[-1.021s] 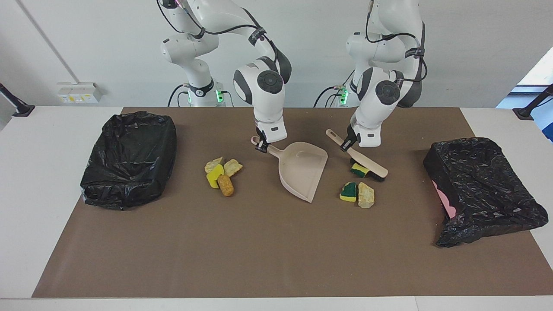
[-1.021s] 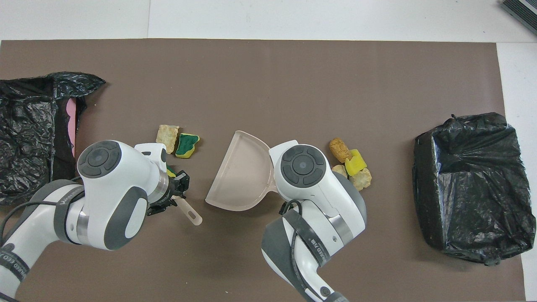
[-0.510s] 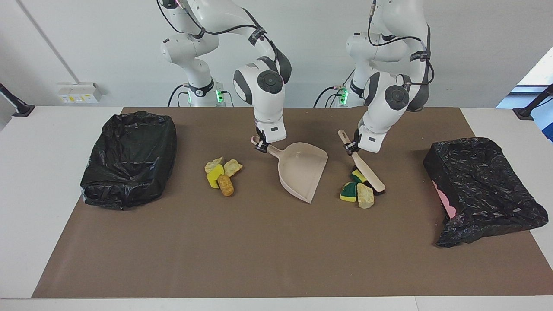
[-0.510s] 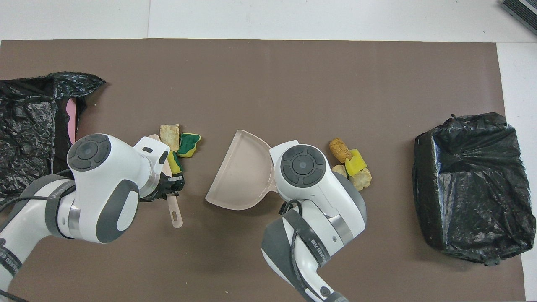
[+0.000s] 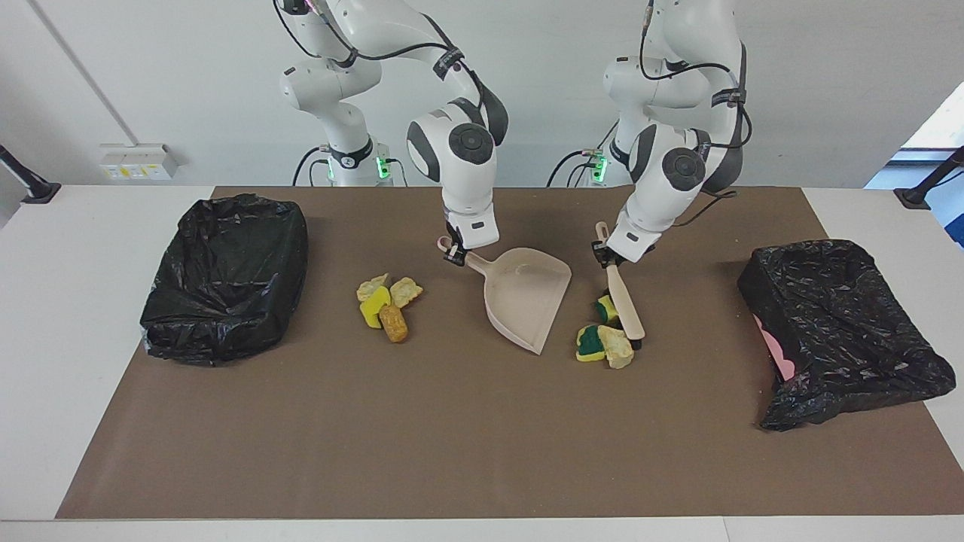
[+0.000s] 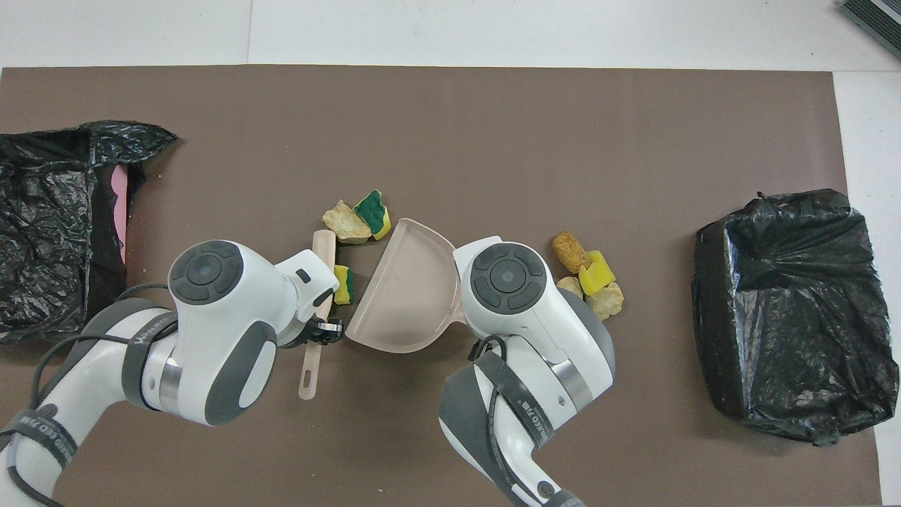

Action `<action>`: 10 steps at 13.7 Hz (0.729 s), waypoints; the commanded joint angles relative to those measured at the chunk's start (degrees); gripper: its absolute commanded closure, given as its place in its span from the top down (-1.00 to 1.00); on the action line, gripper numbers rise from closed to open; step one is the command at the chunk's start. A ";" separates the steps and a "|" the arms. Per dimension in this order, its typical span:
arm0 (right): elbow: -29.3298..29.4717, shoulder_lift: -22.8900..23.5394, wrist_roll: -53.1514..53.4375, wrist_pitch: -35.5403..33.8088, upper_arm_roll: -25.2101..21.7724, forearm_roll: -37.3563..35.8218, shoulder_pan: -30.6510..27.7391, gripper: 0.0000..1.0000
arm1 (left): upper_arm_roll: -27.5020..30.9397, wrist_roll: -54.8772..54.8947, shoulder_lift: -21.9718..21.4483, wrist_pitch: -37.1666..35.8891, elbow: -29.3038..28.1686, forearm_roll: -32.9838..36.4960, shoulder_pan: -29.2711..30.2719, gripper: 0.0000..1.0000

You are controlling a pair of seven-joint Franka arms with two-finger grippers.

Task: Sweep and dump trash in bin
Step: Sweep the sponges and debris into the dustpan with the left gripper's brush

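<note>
Your left gripper [image 5: 602, 256] is pinched on the brush [image 5: 623, 301] handle, and your right gripper [image 5: 455, 255] is clamped on the dustpan [image 5: 523, 297] handle, likely so the pan's mouth faces the brush and catches what it pushes. In the overhead view the brush's long axis runs 12 to 6, its head at 12, with the three trash chunks [image 5: 602, 342] lying between it and the pan's lip. A second pile [image 5: 388, 303] sits at the pan's 3 o'clock, and black-lined bins [image 5: 226, 275] wait at each end.
</note>
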 commanded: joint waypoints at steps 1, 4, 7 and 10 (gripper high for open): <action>0.46 0.24 1.67 -1.07 0.16 -0.82 -0.28 -1.00 | 0.45 2.81 -1.11 -3.02 -0.16 -0.05 -5.13 -1.00; 0.29 -0.02 1.32 -1.41 0.16 -0.82 -0.45 -1.00 | 0.01 3.26 -0.50 -8.21 3.94 -1.99 -6.91 -1.00; -0.33 -0.20 1.14 -1.24 0.16 -0.82 -0.71 -1.00 | 0.71 10.17 -0.05 -17.61 11.86 -1.99 -5.42 -1.00; -0.41 -0.20 1.14 -1.33 0.16 -0.82 -0.80 -1.00 | 0.71 13.01 1.17 -17.81 14.25 -1.21 -1.91 -1.00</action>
